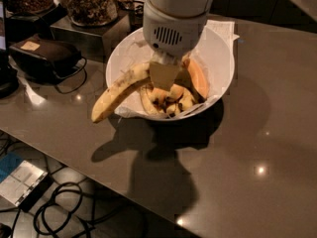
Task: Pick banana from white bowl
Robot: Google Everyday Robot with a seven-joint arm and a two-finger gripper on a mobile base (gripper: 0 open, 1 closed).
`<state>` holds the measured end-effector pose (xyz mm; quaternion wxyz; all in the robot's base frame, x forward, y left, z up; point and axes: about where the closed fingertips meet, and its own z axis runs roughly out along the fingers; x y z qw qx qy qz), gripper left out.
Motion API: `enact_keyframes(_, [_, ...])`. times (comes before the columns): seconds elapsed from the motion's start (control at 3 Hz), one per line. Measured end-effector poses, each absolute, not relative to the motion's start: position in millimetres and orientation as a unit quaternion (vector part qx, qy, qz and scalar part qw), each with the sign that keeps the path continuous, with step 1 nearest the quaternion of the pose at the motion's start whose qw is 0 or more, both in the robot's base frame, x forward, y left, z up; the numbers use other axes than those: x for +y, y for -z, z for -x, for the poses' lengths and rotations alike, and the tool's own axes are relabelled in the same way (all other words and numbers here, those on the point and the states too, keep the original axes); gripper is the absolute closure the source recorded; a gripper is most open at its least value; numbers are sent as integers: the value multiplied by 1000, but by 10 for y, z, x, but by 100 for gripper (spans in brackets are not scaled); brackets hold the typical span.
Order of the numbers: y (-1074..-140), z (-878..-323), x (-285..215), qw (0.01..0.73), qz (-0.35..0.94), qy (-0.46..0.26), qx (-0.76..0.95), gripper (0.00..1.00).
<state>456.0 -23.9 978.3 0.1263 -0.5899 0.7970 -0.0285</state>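
Note:
The white bowl (pixel 221 58), lined with white paper, stands on the grey table. My gripper (pixel 164 78) reaches down into it from above under the white wrist housing (pixel 173 19). It is shut on the right end of the long speckled yellow banana (pixel 118 94). The banana is lifted and tilted, and its free end sticks out over the bowl's left rim above the table. Several small stubby bananas (pixel 171 101) and an orange-yellow one (pixel 197 78) lie in the bowl under and beside the gripper.
Glass jars of snacks (pixel 89 1) stand on a metal box (pixel 84 31) at the back left. A black device with a cable (pixel 42 53) lies left of the bowl. The table's front edge runs diagonally; cables (pixel 64 212) lie on the floor below.

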Motion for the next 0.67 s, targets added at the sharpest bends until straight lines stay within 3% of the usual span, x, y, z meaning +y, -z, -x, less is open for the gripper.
enact_keyframes(0.67, [-9869, -4363, -22, 125, 613, 22, 780, 100])
